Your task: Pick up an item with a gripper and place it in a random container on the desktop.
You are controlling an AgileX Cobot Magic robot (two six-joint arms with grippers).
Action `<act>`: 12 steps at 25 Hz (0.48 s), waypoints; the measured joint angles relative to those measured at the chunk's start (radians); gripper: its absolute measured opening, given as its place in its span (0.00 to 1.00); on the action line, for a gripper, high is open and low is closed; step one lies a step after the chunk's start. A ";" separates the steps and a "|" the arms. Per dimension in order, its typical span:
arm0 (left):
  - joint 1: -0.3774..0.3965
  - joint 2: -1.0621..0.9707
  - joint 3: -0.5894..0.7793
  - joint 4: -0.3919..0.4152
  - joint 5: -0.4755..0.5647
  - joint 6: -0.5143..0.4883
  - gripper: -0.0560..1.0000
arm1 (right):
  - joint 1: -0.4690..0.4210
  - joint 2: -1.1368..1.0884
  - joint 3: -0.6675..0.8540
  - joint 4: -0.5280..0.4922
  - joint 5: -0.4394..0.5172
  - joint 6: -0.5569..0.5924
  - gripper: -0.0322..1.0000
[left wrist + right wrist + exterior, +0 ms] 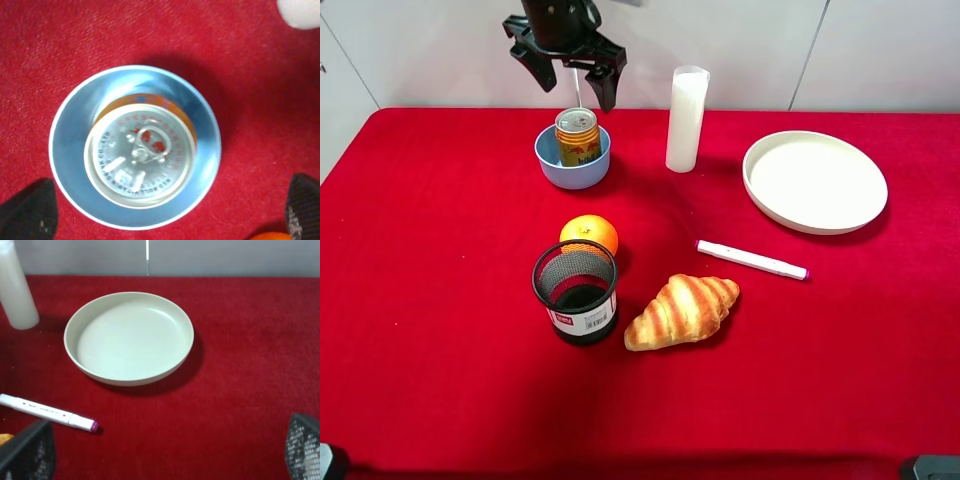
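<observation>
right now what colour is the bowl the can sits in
Light blue; the bowl shows best in the left wrist view, around the can.

1. A can (139, 159) is standing upright inside a blue bowl (67, 150), its silver top facing up.
2. The bowl is sitting on the red table (60, 45).
3. The gripper (166, 207) is hanging above, its two dark fingers (27, 212) spreading wide and touching nothing.
4. A white thing (300, 12) and an orange (272, 236) are peeking in at the edges.

can (578, 137) ×1 | blue bowl (570, 174) ×1 | orange (590, 232) ×1 | mesh cup (576, 296) ×1 | croissant (680, 310) ×1 | marker (752, 260) ×1 | white tumbler (686, 118) ×1 | plate (815, 182) ×1
</observation>
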 joint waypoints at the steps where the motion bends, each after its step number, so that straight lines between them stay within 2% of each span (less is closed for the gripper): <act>1: -0.006 -0.007 0.000 0.000 0.000 0.000 0.90 | 0.000 0.000 0.000 0.000 0.000 0.000 0.70; 12: -0.049 -0.134 0.019 0.003 0.002 0.000 0.90 | 0.000 0.000 0.000 0.000 0.000 0.000 0.70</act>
